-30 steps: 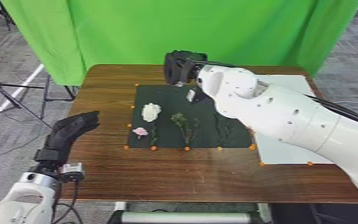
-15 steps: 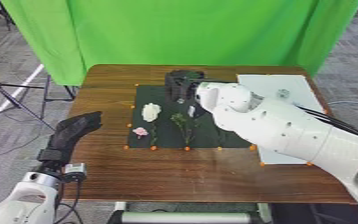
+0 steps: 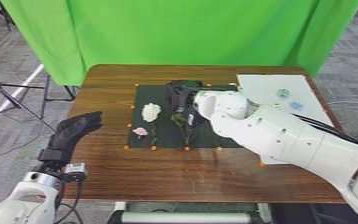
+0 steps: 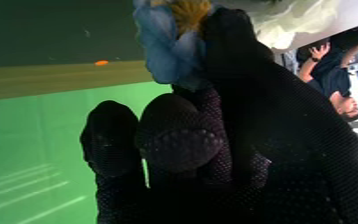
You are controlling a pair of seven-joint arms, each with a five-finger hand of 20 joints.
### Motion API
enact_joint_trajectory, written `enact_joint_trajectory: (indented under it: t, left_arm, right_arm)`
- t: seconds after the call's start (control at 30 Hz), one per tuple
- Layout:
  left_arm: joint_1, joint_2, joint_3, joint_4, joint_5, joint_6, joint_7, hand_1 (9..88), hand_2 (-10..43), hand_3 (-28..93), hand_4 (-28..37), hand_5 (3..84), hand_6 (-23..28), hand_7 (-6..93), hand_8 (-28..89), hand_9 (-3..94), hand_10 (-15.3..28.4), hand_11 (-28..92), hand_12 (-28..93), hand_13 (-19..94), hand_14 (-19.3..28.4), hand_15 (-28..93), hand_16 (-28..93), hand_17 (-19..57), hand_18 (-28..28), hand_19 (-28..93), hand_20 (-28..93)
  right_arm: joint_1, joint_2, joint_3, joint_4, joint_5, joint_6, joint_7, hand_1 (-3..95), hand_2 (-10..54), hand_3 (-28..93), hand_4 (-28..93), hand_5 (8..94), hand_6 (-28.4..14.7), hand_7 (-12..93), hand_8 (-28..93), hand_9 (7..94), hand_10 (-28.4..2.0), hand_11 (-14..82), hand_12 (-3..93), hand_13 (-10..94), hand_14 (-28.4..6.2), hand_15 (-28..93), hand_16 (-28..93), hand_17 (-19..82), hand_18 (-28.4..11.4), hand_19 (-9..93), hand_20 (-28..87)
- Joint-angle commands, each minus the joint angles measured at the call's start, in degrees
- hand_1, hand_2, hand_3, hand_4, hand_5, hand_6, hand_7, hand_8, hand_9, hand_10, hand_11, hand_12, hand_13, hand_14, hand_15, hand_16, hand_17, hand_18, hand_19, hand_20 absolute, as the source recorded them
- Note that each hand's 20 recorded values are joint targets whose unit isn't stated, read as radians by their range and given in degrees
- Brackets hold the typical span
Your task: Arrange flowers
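Observation:
Over the upper middle of the black mat (image 3: 168, 140) in the head view is my right hand (image 3: 181, 94). In the right wrist view a blue flower (image 4: 165, 47) with a yellow centre is pinched by the right hand (image 4: 193, 135), and white petals (image 4: 304, 22) stand close behind. On the mat's left side lie a white flower (image 3: 151, 112) and a small pink flower (image 3: 140, 131). Green stems (image 3: 188, 132) lie beside them, partly under the right hand. My left hand (image 3: 71, 130) is held partly closed at the table's left edge, its fingers bent.
A white sheet (image 3: 264, 85) at the table's right carries a pale green piece (image 3: 283, 93) and a pale blue piece (image 3: 296, 105); the right arm crosses over it. Orange markers (image 3: 187, 148) line the mat. Beyond the wooden table (image 3: 158, 175) hangs a green curtain (image 3: 202, 35).
The right hand has come nearer over the mat, away from the far table edge. Its arm has shifted too, uncovering the two pale pieces on the sheet. The left arm has hardly moved.

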Motion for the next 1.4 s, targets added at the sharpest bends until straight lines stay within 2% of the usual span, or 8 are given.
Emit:
enact_joint_trajectory:
  t: [0.03, 0.63, 0.77, 0.83, 1.13, 1.4]
  left_arm:
    - [0.0, -0.65, 0.12, 0.23, 0.21, -0.77, -0.58, 26.5, 2.9, 59, -20.0, 47.1, 3.5, 9.5, -5, 42.2, 15.1, 15, 11, 34, 20.1, 21, 0, 3.1, 15.9, 14, 16]
    - [0.5, -0.76, -0.12, -0.02, 0.31, -0.49, -0.52, 27.6, 2.2, 59, -19.0, 46.3, 3.1, 9.7, -5, 42.1, 15.2, 15, 11, 34, 20.0, 21, 0, 2.9, 16.1, 14, 16]
    - [0.9, -0.82, -0.14, -0.14, 0.09, 0.03, -0.32, 27.8, 1.6, 59, -18.6, 43.3, 2.5, 9.2, -5, 42.0, 15.3, 15, 11, 34, 20.0, 21, 0, 2.8, 16.2, 14, 16]
    - [0.4, -0.77, 0.04, 0.06, 0.17, -0.19, -0.25, 28.0, 1.1, 59, -18.4, 41.5, 1.9, 8.7, -5, 41.9, 15.3, 15, 12, 34, 20.0, 21, 0, 2.8, 16.2, 14, 16]
    - [0.5, -0.72, -0.07, 0.02, 0.25, -0.21, -0.17, 28.4, -0.8, 60, -18.2, 39.7, 1.0, 9.5, -6, 41.8, 15.0, 16, 12, 34, 19.9, 21, 0, 2.9, 16.2, 13, 16]
    - [0.3, -0.66, 0.09, 0.13, 0.27, -0.43, -0.10, 28.8, -1.7, 61, -18.9, 39.8, 0.2, 10.4, -6, 42.1, 15.1, 17, 11, 34, 19.5, 21, 0, 2.9, 16.2, 13, 16]
  right_arm:
    - [-0.2, -0.1, 1.0, 0.0, -0.6, -2.5, 0.6, 63.0, -9.5, 60, -15, 74.5, 4.2, 25, 3, 80.9, -8.6, 3.3, 33.3, 84, -1.5, 66, 34, 51, -16.2, 93, 57]
    - [-1.1, -0.2, 2.4, -0.2, -0.6, -4.9, 1.3, 60.7, -9.5, 59, -15, 74.9, 6.1, 24, 1, 77.7, -9.7, 3.4, 31.5, 83, -2.1, 66, 34, 49, -16.7, 93, 57]
    - [-1.3, -0.5, 2.6, -0.3, -0.7, -6.0, 1.8, 59.6, -9.5, 58, -15, 74.5, 5.9, 22, 1, 76.1, -10.0, 4.6, 29.1, 83, -2.2, 66, 33, 50, -16.7, 93, 56]
    - [-1.4, -0.5, 2.8, -0.6, -0.7, -6.6, 2.2, 58.9, -9.5, 59, -15, 74.2, 5.7, 21, 1, 75.1, -10.1, 6.6, 26.5, 83, -2.1, 66, 33, 50, -16.8, 93, 56]
    - [-0.9, -0.5, 3.3, -0.6, -0.4, -8.1, 2.2, 55.8, -9.5, 59, -14, 68.7, 6.0, 20, -1, 71.4, -11.3, 9.7, 19.6, 83, -1.9, 65, 33, 50, -17.0, 93, 55]
    - [0.5, -0.4, 5.1, -0.9, 0.6, -7.6, 2.8, 48.4, -9.5, 66, -15, 62.8, 6.6, 18, -7, 68.7, -11.5, 9.9, 17.3, 84, -2.3, 63, 33, 50, -17.2, 93, 55]
